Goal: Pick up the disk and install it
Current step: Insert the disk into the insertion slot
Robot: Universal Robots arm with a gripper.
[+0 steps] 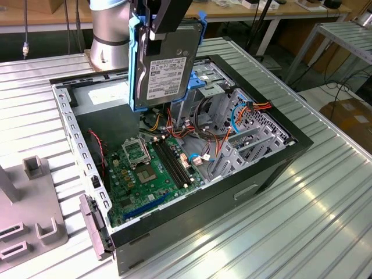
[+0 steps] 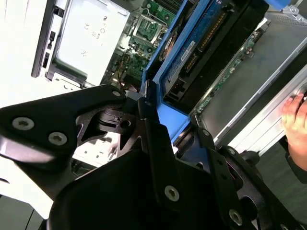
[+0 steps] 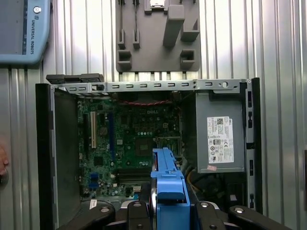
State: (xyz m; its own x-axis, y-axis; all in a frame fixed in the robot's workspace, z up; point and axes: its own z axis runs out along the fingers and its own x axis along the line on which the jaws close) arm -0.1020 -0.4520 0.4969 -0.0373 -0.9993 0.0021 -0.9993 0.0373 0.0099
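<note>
On the exterior view's left you have a grey fixture (image 1: 32,221) on the table. Next comes the open case (image 1: 192,226) and its motherboard (image 1: 142,180). Above them the disk (image 1: 165,67) hangs upright, with the gripper (image 1: 167,20) jaws clamped on its upper edge. Tangled cables (image 1: 197,125) and the drive cage (image 1: 247,131) crowd the right.

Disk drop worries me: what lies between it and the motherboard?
Exterior view: coloured cables lie under the disk, over the motherboard.
</note>
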